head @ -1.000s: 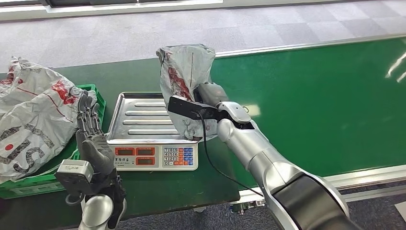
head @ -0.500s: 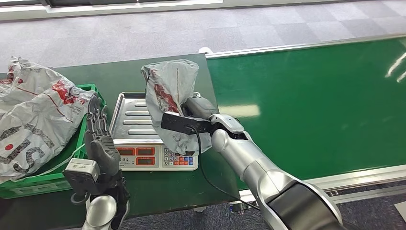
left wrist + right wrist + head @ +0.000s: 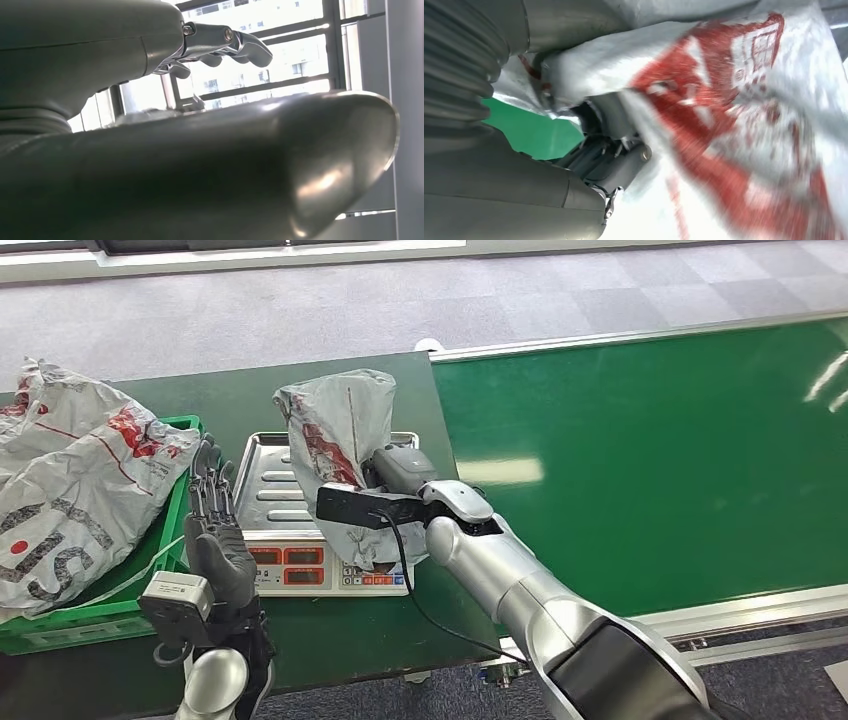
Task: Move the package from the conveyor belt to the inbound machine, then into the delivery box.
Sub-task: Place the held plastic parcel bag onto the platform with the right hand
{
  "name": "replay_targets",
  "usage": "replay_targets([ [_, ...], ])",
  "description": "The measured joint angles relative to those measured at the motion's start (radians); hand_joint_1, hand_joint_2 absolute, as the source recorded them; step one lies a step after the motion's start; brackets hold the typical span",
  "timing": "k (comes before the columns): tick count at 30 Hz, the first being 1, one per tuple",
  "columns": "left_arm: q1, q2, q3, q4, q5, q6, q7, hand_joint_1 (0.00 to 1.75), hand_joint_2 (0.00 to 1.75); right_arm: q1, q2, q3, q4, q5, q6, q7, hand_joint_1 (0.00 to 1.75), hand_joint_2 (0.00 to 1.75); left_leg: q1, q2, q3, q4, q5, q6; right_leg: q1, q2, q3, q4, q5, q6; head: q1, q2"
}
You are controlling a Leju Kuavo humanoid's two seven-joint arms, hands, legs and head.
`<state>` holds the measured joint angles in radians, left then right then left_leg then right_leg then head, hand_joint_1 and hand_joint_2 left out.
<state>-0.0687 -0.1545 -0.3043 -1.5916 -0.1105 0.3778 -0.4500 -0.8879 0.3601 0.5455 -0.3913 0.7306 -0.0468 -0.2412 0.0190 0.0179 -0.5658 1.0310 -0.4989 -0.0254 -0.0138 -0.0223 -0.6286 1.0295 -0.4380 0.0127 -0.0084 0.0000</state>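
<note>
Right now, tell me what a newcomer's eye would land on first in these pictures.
First, the grey package with red print, gripped by the right hand and held up over the steel tray of the scale. Next, the left hand raised beside the scale, fingers straight and holding nothing. Then the green crate at the far left, piled with more grey bags, and the wide green conveyor belt on the right.

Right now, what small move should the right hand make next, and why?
Probably lower the package onto the scale tray and let go. The right hand holds it upright above the tray's right part, not yet resting flat. The left hand waits open beside the scale.
</note>
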Motion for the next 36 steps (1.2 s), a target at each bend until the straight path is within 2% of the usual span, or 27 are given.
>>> replay_targets([
  [1,0.0,0.0,-0.001,0.003,0.004,0.001,-0.001,0.0,0.0,0.0,0.0,0.013,0.0,0.009,-0.034,0.005,0.0,0.0,0.0,0.0,0.0,0.0,0.0,0.0,0.0,0.0,0.0,0.0,0.0,0.0,0.0,0.0],
  [5,0.003,0.0,-0.002,0.006,0.01,0.008,-0.005,0.0,0.0,0.001,-0.001,0.045,0.004,0.07,-0.2,0.04,0.0,0.0,0.0,0.0,0.0,0.0,0.0,0.0,0.0,0.0,0.0,0.0,0.0,0.0,0.0,0.0],
  [8,0.005,0.0,-0.002,0.006,0.011,0.016,-0.005,0.0,0.0,0.003,-0.003,0.057,0.007,0.104,-0.279,0.073,0.0,0.0,0.0,0.0,0.0,0.0,0.0,0.0,0.0,0.0,0.0,0.0,0.0,0.0,0.0,0.0],
  [26,0.004,0.0,-0.002,0.012,0.019,0.018,-0.011,0.0,0.0,0.003,-0.019,0.057,0.014,0.131,-0.289,0.069,0.0,0.0,0.0,0.0,0.0,0.0,0.0,0.0,0.0,0.001,0.0,0.0,0.0,0.0,0.0,0.0],
  [29,0.005,0.0,-0.002,0.012,0.018,0.02,-0.019,0.0,0.0,0.003,-0.021,0.054,0.012,0.134,-0.354,0.064,0.0,0.0,0.0,0.0,0.0,0.0,0.0,0.0,0.0,0.0,0.0,0.0,0.0,0.0,0.0,0.0],
  [31,0.007,0.0,-0.002,0.012,0.016,0.026,-0.026,0.0,0.0,0.003,-0.022,0.04,-0.002,0.116,-0.464,0.031,0.0,0.0,0.0,0.0,0.0,0.0,0.0,0.0,0.0,0.001,0.0,0.0,0.0,0.0,0.0,0.0],
  [33,0.007,0.0,-0.002,0.012,0.013,0.034,-0.034,0.0,0.0,0.011,-0.022,0.007,-0.048,0.053,-0.57,-0.046,0.0,0.0,0.0,0.0,0.0,0.0,0.0,0.0,0.0,0.001,0.0,0.0,0.0,0.0,0.0,0.0],
  [36,0.004,-0.002,-0.002,0.015,0.007,0.043,-0.048,0.0,0.0,0.077,-0.029,-0.048,-0.214,-0.076,-0.61,-0.162,0.0,0.0,0.0,0.0,0.0,0.0,0.0,0.0,0.0,0.0,0.0,0.0,0.0,0.0,0.0,0.0],
])
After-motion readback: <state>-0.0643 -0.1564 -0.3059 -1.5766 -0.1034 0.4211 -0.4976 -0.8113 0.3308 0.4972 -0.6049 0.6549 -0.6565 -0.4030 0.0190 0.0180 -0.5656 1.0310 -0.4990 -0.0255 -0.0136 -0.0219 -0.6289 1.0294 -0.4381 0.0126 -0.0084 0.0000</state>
